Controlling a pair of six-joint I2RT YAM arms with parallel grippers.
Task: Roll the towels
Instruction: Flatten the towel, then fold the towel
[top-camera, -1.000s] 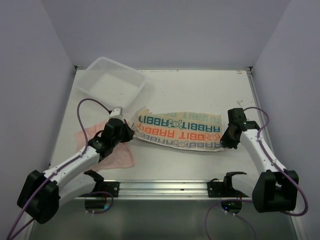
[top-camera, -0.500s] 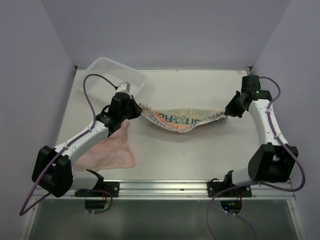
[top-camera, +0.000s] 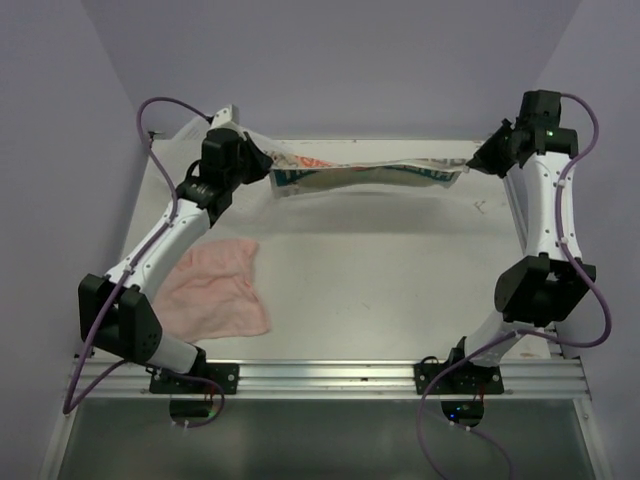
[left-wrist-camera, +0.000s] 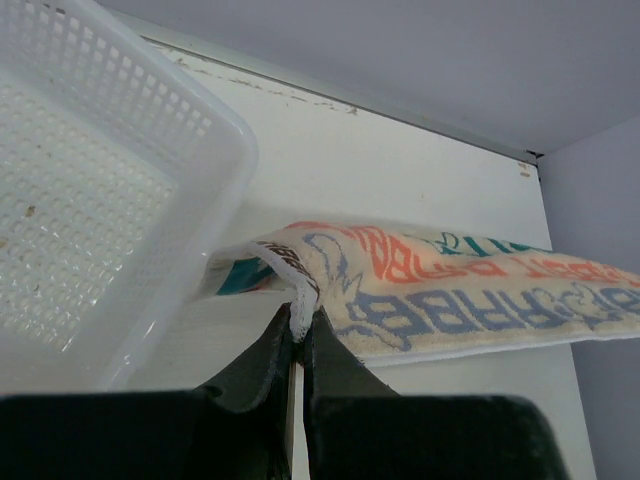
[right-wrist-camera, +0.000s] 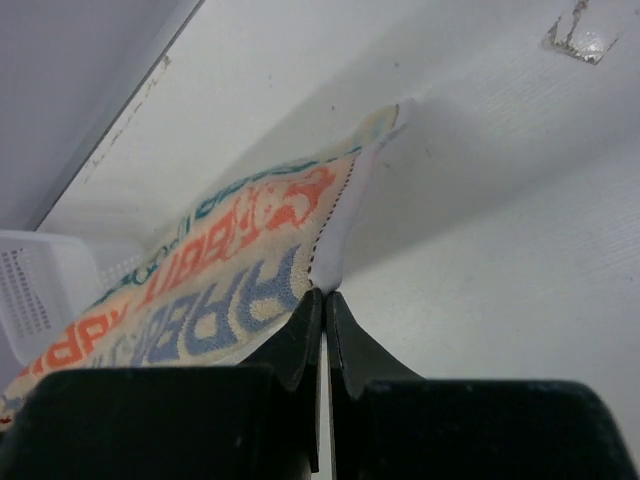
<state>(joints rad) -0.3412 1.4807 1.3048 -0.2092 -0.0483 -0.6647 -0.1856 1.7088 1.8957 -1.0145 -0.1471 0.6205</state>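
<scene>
The printed towel (top-camera: 360, 174), white with teal, blue and orange letters, hangs stretched in the air across the back of the table. My left gripper (top-camera: 262, 157) is shut on its left corner, seen in the left wrist view (left-wrist-camera: 298, 322). My right gripper (top-camera: 474, 160) is shut on its right corner, seen in the right wrist view (right-wrist-camera: 323, 290). The towel shows in both wrist views (left-wrist-camera: 450, 290) (right-wrist-camera: 220, 275). The pale pink towel (top-camera: 212, 290) lies crumpled flat on the table at the front left, apart from both grippers.
The white mesh basket (left-wrist-camera: 90, 200) stands at the back left corner, just beside and under my left gripper; in the top view the left arm hides most of it. Walls close the table on the left, back and right. A metal rail (top-camera: 330, 375) runs along the front edge.
Both grippers have lifted the printed towel off the table and carried it back and up, pulling it taut. The left arm has moved off the pink towel, which now lies uncovered.
</scene>
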